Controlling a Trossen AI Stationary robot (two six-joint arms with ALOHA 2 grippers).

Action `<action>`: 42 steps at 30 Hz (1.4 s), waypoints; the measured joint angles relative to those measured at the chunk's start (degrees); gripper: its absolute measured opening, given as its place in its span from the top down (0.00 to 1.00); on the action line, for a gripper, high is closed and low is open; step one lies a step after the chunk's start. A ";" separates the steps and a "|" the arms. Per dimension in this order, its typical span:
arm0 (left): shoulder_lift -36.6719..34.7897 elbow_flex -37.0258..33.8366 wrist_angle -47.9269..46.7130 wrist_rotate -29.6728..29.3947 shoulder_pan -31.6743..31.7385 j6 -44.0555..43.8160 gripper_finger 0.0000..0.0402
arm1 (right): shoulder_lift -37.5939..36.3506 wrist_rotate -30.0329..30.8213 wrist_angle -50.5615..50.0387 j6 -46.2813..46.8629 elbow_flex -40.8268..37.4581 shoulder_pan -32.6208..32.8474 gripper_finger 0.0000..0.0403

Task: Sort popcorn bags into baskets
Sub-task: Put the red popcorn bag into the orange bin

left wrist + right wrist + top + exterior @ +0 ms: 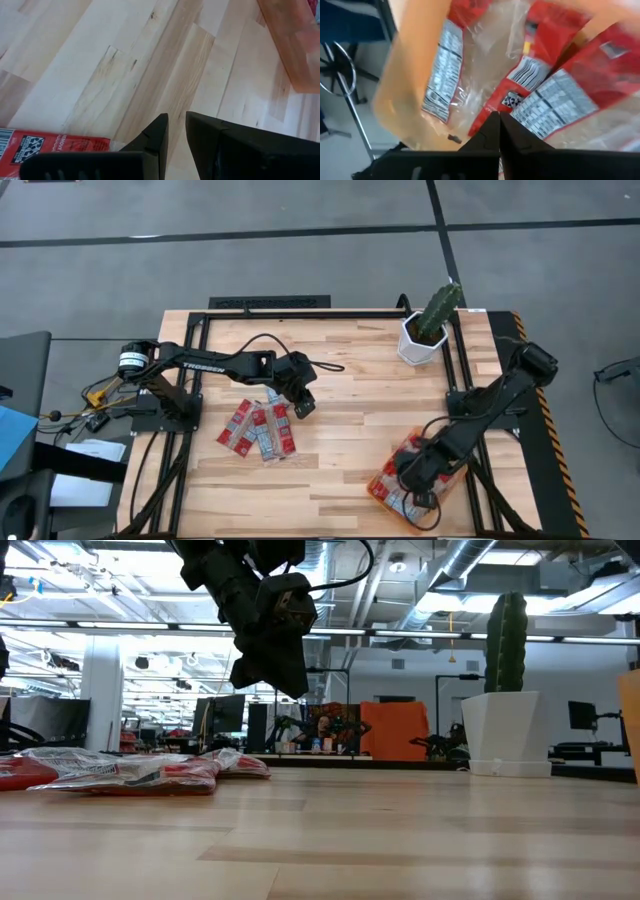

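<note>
A pile of small red popcorn packets point(260, 428) lies flat on the wood left of the table's middle; it also shows in the low view point(120, 772), and one packet point(50, 145) shows in the left wrist view. My left gripper point(303, 407) hangs above the table just right of that pile, clear of it point(283, 683), with a narrow gap between its fingers point(176, 120) and nothing in it. The orange basket point(376, 486) sits at the near right and holds several packets point(550, 100). My right gripper point(421, 491) is down inside the basket, fingers shut point(499, 117). My right gripper comes from above into the orange basket, and its shut fingertips point(492, 125) sit right at the packets and their clear wrap point(485, 80). Whether they touch a packet, I cannot tell.
A white pot with a cactus point(424, 337) stands at the far right of the table and shows in the low view point(505, 730). Black frame rails point(330, 313) run along the far edge and both sides. Bare wood point(350, 430) lies between the pile and the basket.
</note>
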 joint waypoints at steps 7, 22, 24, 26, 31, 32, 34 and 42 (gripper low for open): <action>0.00 0.00 -0.11 0.00 0.00 0.47 0.86 | 4.94 -4.20 3.78 -2.31 -0.07 0.01 0.97; 0.00 0.00 -0.07 0.01 0.17 1.16 0.86 | 5.38 -4.36 -9.25 -2.44 -0.07 0.01 0.96; 0.00 0.00 -0.09 0.84 0.17 1.20 0.86 | 4.76 -4.36 -8.06 -2.42 -0.07 0.01 0.96; 0.00 0.00 -0.28 2.08 0.17 1.20 0.86 | 4.05 -4.36 -5.81 -2.40 -0.07 0.01 0.96; -2.48 0.00 -9.13 7.85 0.19 4.77 0.86 | 2.02 -4.16 -1.25 0.98 -0.07 0.01 0.93; -3.54 0.00 -12.34 6.46 0.10 6.42 0.86 | 1.65 -4.03 -0.77 1.87 -0.07 0.01 0.93; -5.74 0.00 -18.42 0.09 0.09 8.52 0.86 | 1.26 -3.00 -0.35 3.80 -0.03 0.01 0.92; -12.76 -1.22 -25.23 -6.64 4.06 6.07 0.70 | 1.83 6.46 1.04 10.68 -0.05 -0.02 0.94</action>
